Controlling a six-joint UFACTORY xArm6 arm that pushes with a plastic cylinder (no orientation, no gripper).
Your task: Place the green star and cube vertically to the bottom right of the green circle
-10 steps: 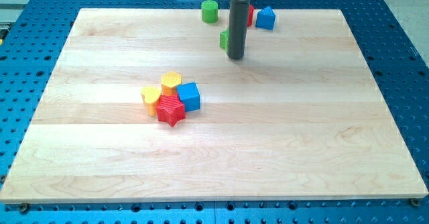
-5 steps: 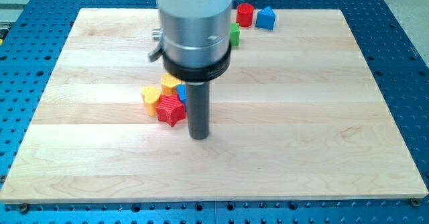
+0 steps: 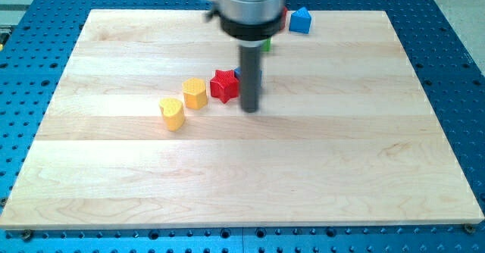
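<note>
My tip (image 3: 249,109) rests on the board just right of a red star (image 3: 223,85), close to it or touching. A thin sliver of a green block (image 3: 266,45) shows behind the rod; its shape cannot be made out. The green circle does not show; the arm covers the area at the view's top. A small bit of a blue block (image 3: 237,73) peeks out between the red star and the rod.
Two yellow blocks (image 3: 195,92) (image 3: 173,113) lie left of the red star. A blue block (image 3: 301,20) sits at the view's top, with a red block (image 3: 285,15) partly hidden by the arm beside it.
The tip swept from the top down to the cluster, then up and right. The red star and blue cube moved up and right, away from the two yellow blocks.
</note>
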